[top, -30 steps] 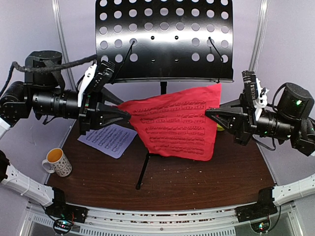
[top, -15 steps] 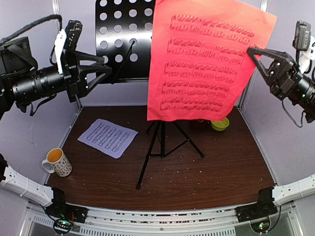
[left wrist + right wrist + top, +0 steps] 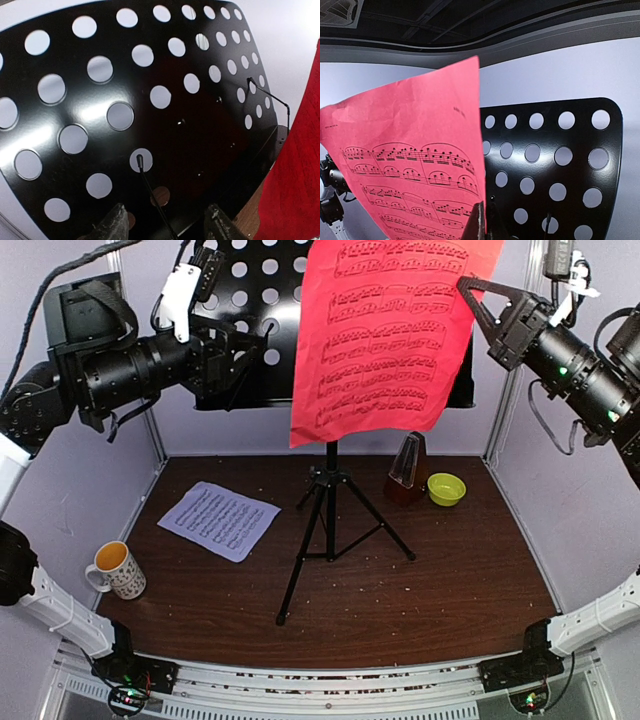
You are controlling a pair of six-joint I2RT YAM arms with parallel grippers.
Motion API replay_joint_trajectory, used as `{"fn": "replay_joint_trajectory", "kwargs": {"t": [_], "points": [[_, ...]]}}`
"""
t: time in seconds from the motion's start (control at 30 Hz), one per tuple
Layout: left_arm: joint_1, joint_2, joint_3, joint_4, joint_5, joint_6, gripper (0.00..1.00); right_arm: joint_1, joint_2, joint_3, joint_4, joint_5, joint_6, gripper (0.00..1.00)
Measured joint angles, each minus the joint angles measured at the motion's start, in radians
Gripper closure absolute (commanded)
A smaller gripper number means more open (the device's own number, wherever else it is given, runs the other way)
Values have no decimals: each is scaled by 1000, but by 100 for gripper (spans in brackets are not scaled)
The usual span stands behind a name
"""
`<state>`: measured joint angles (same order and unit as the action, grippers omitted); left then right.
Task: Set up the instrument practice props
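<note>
The black perforated music stand [image 3: 250, 330] rises on tripod legs [image 3: 330, 530] at mid-table. A red sheet of music [image 3: 385, 340] hangs in front of the stand's right half. My right gripper [image 3: 468, 288] is shut on its right edge. In the right wrist view the jaws [image 3: 482, 222] pinch the red sheet [image 3: 415, 165] beside the stand [image 3: 555, 165]. My left gripper [image 3: 245, 355] is open and empty, facing the stand's left part. Its fingertips [image 3: 116, 225] flank a wire page holder [image 3: 150, 195]. The lilac sheet [image 3: 220, 520] lies flat on the table. The brown metronome [image 3: 405, 470] stands at the back right.
A yellow-green bowl [image 3: 446, 488] sits next to the metronome. A patterned mug [image 3: 118, 568] stands at the table's near left. Lilac walls and metal posts close in the back and sides.
The left gripper let go of the red sheet, opened and rose to the stand's left part. The right gripper lifted the sheet from low over the table up against the stand.
</note>
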<state>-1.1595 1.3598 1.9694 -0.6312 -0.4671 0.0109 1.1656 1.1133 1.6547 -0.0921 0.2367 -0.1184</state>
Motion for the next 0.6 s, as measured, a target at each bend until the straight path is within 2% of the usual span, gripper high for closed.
{"fn": "replay_joint_trajectory", "kwargs": {"t": [0.17,0.37,0.6], "points": [[42,39,0,-3,1,-66,47,-6,57,32,31,69,-17,100],[53,61,0,-7,0,-111,54,-18,87,72,72,156,-37,100],[56,71,0,-20,-5,-129,75,-27,105,90,136,238,-69,100]]}}
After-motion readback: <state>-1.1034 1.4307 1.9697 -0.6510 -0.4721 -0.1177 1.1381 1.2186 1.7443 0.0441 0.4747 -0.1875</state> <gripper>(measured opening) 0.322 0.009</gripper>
